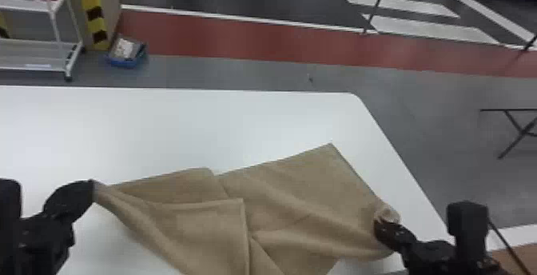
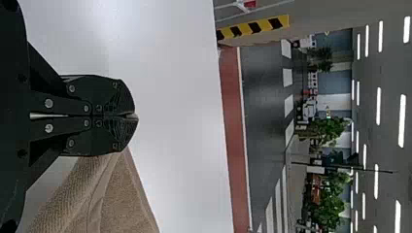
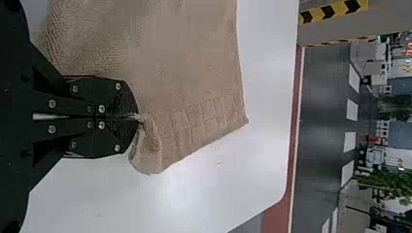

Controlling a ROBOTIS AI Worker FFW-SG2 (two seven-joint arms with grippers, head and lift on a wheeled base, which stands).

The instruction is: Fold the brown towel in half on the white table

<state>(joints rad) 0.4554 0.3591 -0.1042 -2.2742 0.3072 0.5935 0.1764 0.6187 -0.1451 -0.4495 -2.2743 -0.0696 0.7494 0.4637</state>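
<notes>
Nearest you, your left gripper [image 1: 88, 191] is at the left of the head view, over the white table [image 1: 168, 124]. Its fingers are pressed together on the gathered left end of the brown towel [image 1: 303, 194]. Your right gripper [image 1: 380, 226] is near the table's right side; its fingers are closed, pinching the towel's right edge, with a small crumpled tuft standing at the tips.

The left wrist view confirms the first grip: the left gripper [image 2: 132, 116] has its two fingers meeting, and the towel slopes away beside them. In the right wrist view, the right gripper [image 3: 137, 117] is likewise closed, with bunched cloth at its tips and a checked woven band running along the towel's edge beyond them.

The towel lies between your two grippers, toward the table's right end, and runs out of the head view at the bottom. From your left gripper it spreads out of a narrow, drawn-out band. Near its middle a squared flap overlaps the rest; slanting creases cross the right part. One pointed corner reaches farthest from you, flat on the table.

Past the table's far edge, you have grey floor [image 1: 255, 72], then a red strip [image 1: 247, 38]. A blue bin [image 1: 127, 61] stands beside a white rack [image 1: 34, 46] at far left, and striped floor markings [image 1: 431, 28] lie at far right.
</notes>
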